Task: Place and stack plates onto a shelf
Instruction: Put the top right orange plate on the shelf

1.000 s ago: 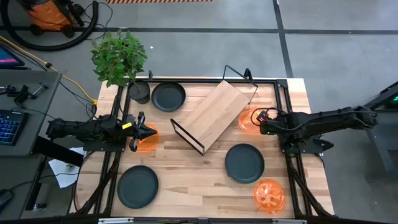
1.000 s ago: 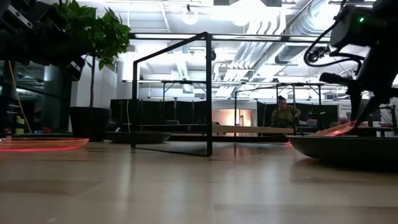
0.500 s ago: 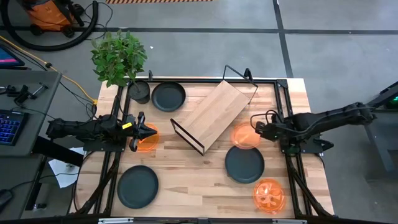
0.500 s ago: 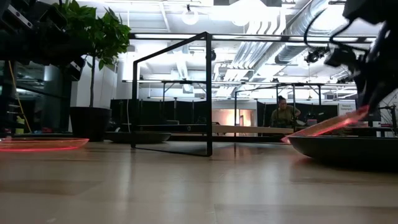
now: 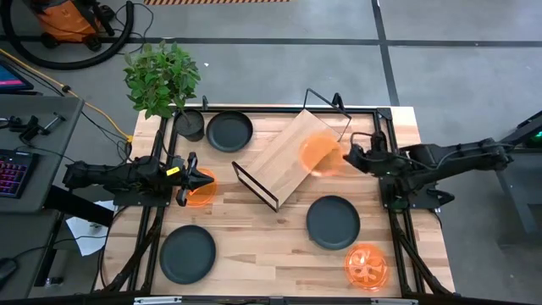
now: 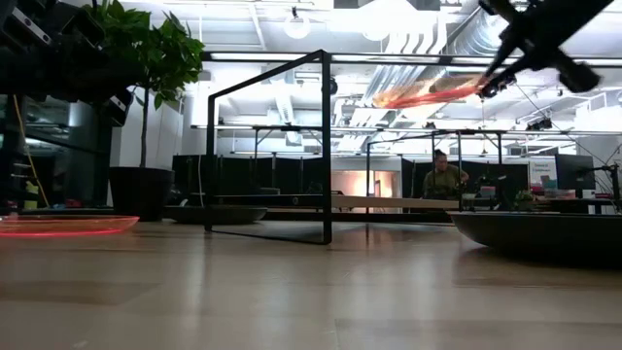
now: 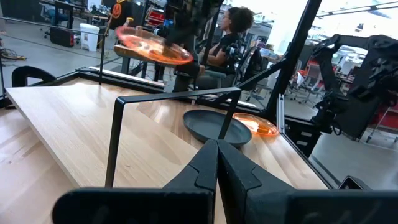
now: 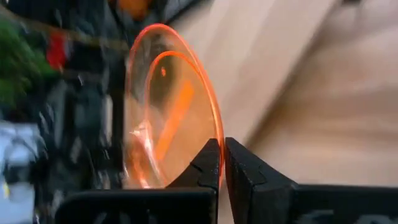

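Observation:
My right gripper (image 5: pixel 347 157) is shut on a translucent orange plate (image 5: pixel 320 154), which it carries high above the right end of the shelf (image 5: pixel 284 161), a light wooden board on a black wire frame. In the low view this plate (image 6: pixel 428 94) hangs tilted in the air. My left gripper (image 5: pixel 199 180) is shut and waits over another orange plate (image 5: pixel 203 193) that lies flat near the table's left edge. The third orange plate (image 5: pixel 367 265) lies near the right corner. Dark grey plates rest flat on the table behind the shelf (image 5: pixel 229 131), in front of it (image 5: pixel 333 222) and near the left corner (image 5: pixel 187 253). My right gripper pinches the orange plate's rim (image 8: pixel 217 134) between its two fingers (image 8: pixel 210 160), on the plate's right side. The fingers come slanting down from the table's right. The plate is lifted clear of everything and tilted, its free edge (image 6: pixel 384 99) lower than the held edge.
A potted plant (image 5: pixel 163 80) stands at the far left corner beside the dark plate. The shelf lies slantwise across the table's middle, with a wire loop (image 5: pixel 326 102) rising at each end. A person (image 6: pixel 445 175) sits in the room beyond the table.
My right gripper has lifted the orange plate from the table just right of the shelf, where its edge was resting. It rose high and moved toward the table's left and far side, and the plate now hangs over the shelf's right end.

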